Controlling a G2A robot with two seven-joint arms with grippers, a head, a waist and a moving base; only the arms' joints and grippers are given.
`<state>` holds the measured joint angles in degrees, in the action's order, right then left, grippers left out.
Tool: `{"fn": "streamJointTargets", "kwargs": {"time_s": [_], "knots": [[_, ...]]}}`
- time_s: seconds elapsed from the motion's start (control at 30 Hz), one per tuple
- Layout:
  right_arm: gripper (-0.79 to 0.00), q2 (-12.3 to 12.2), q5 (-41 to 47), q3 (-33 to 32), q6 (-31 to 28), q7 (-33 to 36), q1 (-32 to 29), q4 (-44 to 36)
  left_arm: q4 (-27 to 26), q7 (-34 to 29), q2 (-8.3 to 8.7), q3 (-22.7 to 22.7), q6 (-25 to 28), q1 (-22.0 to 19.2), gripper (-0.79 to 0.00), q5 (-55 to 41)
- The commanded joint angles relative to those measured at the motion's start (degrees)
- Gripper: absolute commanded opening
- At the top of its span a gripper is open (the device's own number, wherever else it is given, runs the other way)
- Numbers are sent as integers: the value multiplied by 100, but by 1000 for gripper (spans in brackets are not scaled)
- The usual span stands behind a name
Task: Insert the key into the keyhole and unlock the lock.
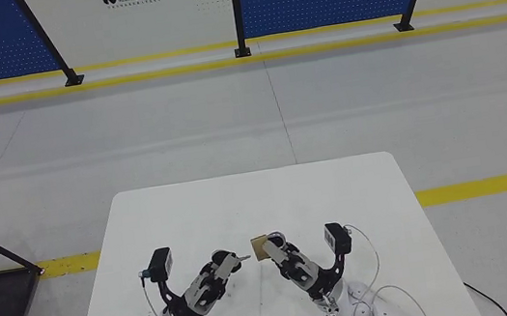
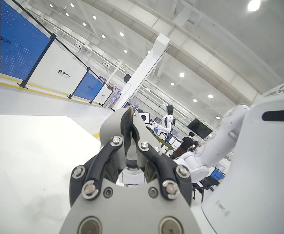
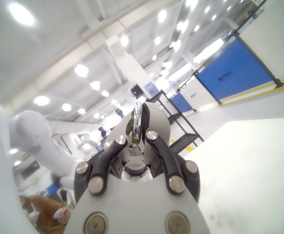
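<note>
Key and lock half hiding
The left gripper [image 2: 131, 114] is covering the key [image 2: 132, 110] but for its blade; the right gripper [image 3: 141, 109] is hiding only part of the lock [image 3: 136, 123].

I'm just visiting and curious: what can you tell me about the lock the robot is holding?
The lock is a small padlock with a shiny silver metal shackle and a brass-coloured body. The right gripper is shut on it, clamping the shackle, over the white table. The key in the left gripper points at it from close by; it is not inserted yet.
</note>
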<state>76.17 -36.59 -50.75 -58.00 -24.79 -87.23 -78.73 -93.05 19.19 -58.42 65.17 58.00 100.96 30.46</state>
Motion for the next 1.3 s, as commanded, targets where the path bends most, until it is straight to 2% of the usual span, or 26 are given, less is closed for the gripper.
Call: {"fn": "streamJointTargets", "kwargs": {"time_s": [0.0,1.27], "knots": [[-785,5,-11,-8,0,9,-7,-6,9,54,-17,-21,0,-4,-785,45],[-785,37,-126,-33,117,35,-23,-35,108,99,-167,-34,0,-86,-785,46]]}}
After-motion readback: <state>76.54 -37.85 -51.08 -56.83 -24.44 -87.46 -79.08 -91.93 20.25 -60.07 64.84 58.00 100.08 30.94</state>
